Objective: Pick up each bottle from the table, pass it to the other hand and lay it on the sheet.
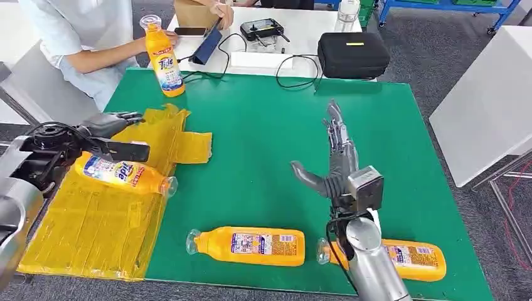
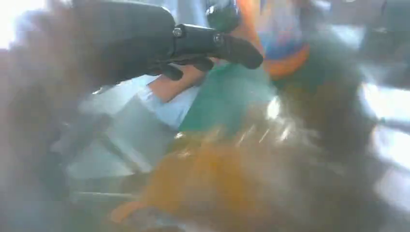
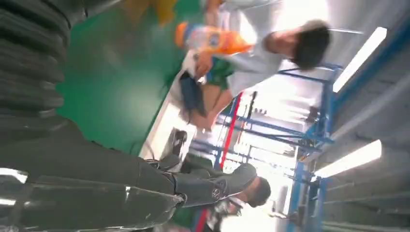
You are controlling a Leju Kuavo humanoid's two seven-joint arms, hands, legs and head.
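Left hand: the left hand [image 1: 113, 135] is over the yellow sheet [image 1: 94, 226] at the table's left side, fingers open above a bottle [image 1: 122, 174] that lies on its side, cap pointing toward the table's middle; the bottle is on the sheet.
Left wrist view: blurred; a dark thumb [image 2: 217, 43] shows sharp, with orange and green smears beyond it.
Right hand: the right hand [image 1: 339, 160] is raised over the green mat [image 1: 263, 125], fingers stretched straight and apart, thumb out to the side, holding nothing.
Bottles near the front edge: 2 lie on their sides on the mat, a front middle bottle [image 1: 248, 244] and a front right bottle [image 1: 411, 258] partly behind the right forearm.
Far bottle: an upright bottle [image 1: 163, 59] stands at the mat's far left corner, in front of a person's hand [image 1: 147, 44].
Behind the mat: a white table [image 1: 301, 28] carries a black case [image 1: 352, 54] and cables.
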